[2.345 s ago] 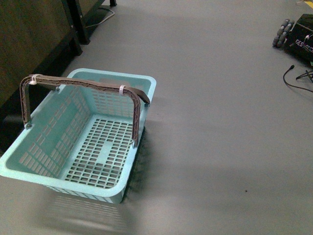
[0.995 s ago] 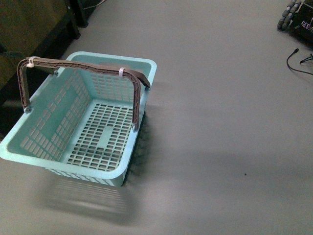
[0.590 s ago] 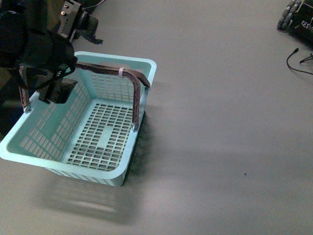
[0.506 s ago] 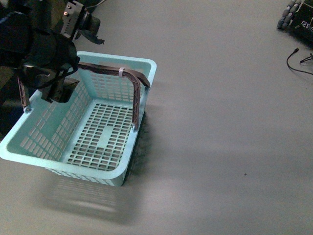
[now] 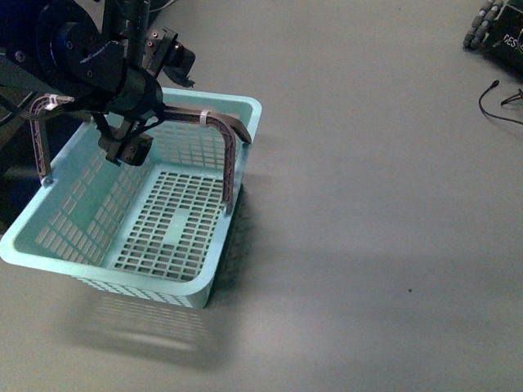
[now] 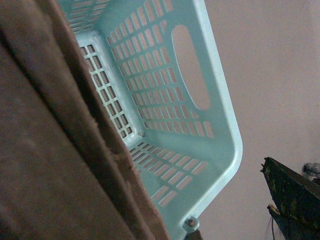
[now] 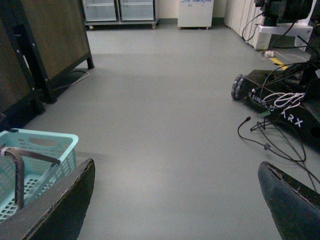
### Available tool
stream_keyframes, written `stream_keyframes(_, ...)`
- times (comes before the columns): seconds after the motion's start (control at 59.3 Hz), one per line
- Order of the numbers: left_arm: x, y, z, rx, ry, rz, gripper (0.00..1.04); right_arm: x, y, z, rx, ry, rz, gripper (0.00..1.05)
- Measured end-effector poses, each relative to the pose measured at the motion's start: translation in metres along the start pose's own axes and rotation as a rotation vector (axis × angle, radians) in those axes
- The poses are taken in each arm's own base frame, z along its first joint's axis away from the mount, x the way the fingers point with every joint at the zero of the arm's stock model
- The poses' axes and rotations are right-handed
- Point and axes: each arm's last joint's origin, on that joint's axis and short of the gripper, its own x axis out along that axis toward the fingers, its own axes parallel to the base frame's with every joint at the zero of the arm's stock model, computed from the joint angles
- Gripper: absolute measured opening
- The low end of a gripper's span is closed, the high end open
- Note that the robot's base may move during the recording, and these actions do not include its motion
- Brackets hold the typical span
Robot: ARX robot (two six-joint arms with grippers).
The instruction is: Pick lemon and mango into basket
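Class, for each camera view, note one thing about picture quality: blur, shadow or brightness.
Front view: dim, the basket throws a soft grid shadow on the floor, the left gripper is a dark mass. Left wrist view: the brown handle up close is blurred, the basket wall sharper. Right wrist view: brightest, evenly lit, the right gripper dark and soft.

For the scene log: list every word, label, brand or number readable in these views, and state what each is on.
"ARX": white letters on the black wheeled base in the right wrist view.
Blue marking on the white cabinet by the far wall: too blurred to read.
White lettering on the dark wheeled object at the front view's upper right edge: cut off, too small to read.
Basket: no text visible.
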Motion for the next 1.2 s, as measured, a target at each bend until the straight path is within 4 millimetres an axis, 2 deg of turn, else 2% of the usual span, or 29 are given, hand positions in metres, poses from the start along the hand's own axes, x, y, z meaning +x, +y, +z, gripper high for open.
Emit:
stream_keyframes(0.472, 0.0, 0.001, -0.003, -0.059, 0.003, 0.027, 0.19, 0.0, 0.0, 0.0, 0.0, 0.0, 0.0, 0.96)
stream_keyframes(0.59, -0.007, 0.002, -0.003, -0.114, 0.023, 0.012, 0.06, 0.0, 0.0, 0.0, 0.0, 0.0, 0.0, 0.96)
stream_keyframes(0.742, -0.024, 0.005, 0.0, -0.113, 0.021, -0.009, 0.06, 0.0, 0.0, 0.0, 0.0, 0.0, 0.0, 0.96)
stream_keyframes(0.877, -0.057, 0.01, 0.012, -0.154, 0.014, -0.043, 0.05, 0.0, 0.0, 0.0, 0.0, 0.0, 0.0, 0.96)
stream_keyframes(0.945, -0.09, 0.01, 0.024, -0.199, -0.007, -0.088, 0.05, 0.0, 0.0, 0.0, 0.0, 0.0, 0.0, 0.96)
stream_keyframes(1.012, -0.11, 0.009, 0.033, -0.231, -0.013, -0.123, 0.05, 0.0, 0.0, 0.0, 0.0, 0.0, 0.0, 0.96)
stream_keyframes(1.113, -0.16, 0.005, 0.051, -0.313, -0.026, -0.215, 0.05, 0.0, 0.0, 0.0, 0.0, 0.0, 0.0, 0.96)
stream_keyframes(1.198, -0.192, 0.005, 0.06, -0.355, -0.035, -0.268, 0.05, 0.0, 0.0, 0.0, 0.0, 0.0, 0.0, 0.96)
